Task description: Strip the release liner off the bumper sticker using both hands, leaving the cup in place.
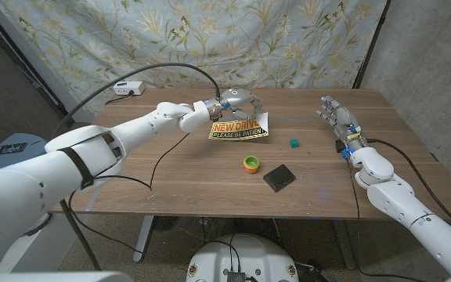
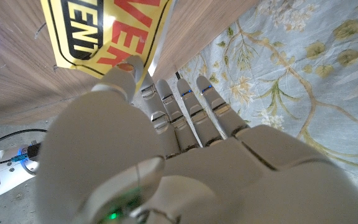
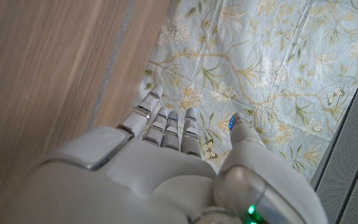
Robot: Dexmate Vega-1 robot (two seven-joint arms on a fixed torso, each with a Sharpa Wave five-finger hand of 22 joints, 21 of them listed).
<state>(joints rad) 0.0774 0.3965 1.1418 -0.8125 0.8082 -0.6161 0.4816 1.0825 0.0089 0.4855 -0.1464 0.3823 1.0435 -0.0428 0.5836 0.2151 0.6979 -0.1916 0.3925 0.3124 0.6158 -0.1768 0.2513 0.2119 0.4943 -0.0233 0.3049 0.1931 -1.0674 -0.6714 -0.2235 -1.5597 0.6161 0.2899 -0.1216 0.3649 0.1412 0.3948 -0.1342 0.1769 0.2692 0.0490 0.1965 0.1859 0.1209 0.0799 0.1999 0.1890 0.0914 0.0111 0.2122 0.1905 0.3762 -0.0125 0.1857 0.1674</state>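
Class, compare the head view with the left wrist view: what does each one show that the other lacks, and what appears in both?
Head view alone: the right hand raised with fingers apart and nothing in it, the orange-and-green cup, a black square pad, a small teal piece and a white box at the table's far corner.

Left wrist view alone: a green light on the left hand.

Both: the left hand holding the yellow bumper sticker, the wooden table, the floral cloth.
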